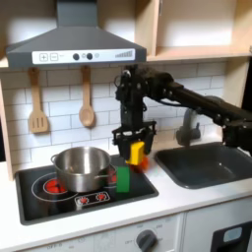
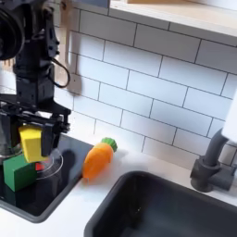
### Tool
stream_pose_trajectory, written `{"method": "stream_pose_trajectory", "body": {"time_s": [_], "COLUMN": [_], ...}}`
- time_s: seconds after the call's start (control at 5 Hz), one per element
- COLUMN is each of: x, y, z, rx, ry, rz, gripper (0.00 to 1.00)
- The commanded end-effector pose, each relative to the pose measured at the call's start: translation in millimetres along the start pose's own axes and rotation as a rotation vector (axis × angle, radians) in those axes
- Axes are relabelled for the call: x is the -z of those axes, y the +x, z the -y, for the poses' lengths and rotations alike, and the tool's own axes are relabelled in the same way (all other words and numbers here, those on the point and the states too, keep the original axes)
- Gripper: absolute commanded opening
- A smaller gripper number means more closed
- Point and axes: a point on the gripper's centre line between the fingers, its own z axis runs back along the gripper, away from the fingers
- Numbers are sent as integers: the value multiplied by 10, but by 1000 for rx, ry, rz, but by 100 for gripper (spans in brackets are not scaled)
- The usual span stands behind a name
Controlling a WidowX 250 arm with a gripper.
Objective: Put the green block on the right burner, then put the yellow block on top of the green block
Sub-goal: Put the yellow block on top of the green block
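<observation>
The green block sits on the stove's burner at the first exterior view's right, beside the pot. The yellow block hangs just above it, a little toward the wall, apart from the green one. My gripper points straight down and is shut on the yellow block, with a finger on either side of it.
A steel pot stands on the other burner of the black stove. An orange carrot lies on the counter between the stove and the sink. A faucet rises behind the sink.
</observation>
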Motion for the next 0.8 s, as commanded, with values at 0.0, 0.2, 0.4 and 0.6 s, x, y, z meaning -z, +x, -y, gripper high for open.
{"method": "stream_pose_trajectory", "body": {"time_s": [0.0,0.2,0.4,0.6], "x": [56,105,184,268], "y": [47,-3,-22,-60], "z": [-178,-178,-173,-200], "rx": [-33,-24,-7,-10], "ry": [9,8,19,22], "rz": [-8,-24,-34,-55], "gripper": [0,0,0,0]}}
